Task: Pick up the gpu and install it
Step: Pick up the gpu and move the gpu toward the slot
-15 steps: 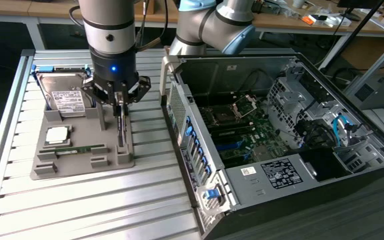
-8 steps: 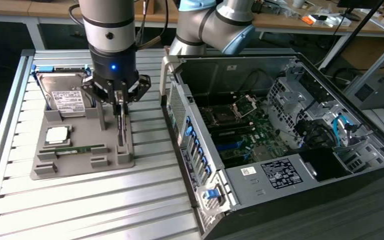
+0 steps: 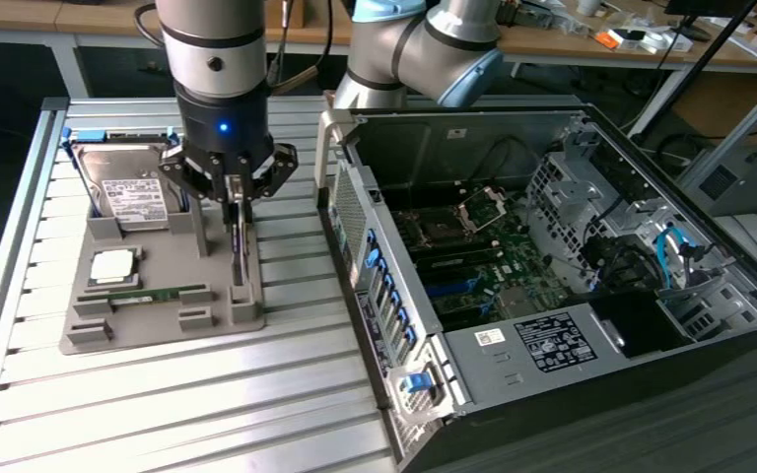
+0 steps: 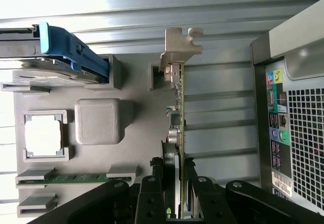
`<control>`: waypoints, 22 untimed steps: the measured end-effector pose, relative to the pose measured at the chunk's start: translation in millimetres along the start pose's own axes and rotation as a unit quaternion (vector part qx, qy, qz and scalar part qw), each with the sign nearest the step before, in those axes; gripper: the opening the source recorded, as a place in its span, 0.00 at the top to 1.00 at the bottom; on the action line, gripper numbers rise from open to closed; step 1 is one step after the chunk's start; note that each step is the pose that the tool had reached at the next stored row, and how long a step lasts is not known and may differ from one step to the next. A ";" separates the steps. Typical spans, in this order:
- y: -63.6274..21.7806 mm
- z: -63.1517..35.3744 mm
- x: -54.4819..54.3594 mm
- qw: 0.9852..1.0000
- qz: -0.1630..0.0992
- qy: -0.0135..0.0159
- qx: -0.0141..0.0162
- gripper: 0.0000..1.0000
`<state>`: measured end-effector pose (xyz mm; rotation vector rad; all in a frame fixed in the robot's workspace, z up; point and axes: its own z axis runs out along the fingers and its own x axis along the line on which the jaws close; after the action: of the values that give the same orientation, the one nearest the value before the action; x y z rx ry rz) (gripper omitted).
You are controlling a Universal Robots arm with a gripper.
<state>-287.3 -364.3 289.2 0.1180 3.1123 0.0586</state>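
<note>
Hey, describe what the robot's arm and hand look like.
The arm is a silver-grey tube with black bands and a light-blue joint cap. Its black wrist section carries a small glowing blue light. The hand is black, with jointed linkage fingers.

Your exterior view looks down on the grey tray [image 3: 155, 320] from afar; your wrist view hangs close above it.

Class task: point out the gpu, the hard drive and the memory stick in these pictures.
gpu [image 4: 179, 113], wrist view, board edge at mid-length.
hard drive [image 3: 138, 195], exterior view, white label.
memory stick [image 3: 155, 294], exterior view, green board's middle.
</note>
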 end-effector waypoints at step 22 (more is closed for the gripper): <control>0.9 -24.2 -0.6 1.000 0.000 0.000 0.000 0.73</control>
<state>-287.3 -364.3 313.3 0.1180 3.1125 0.0583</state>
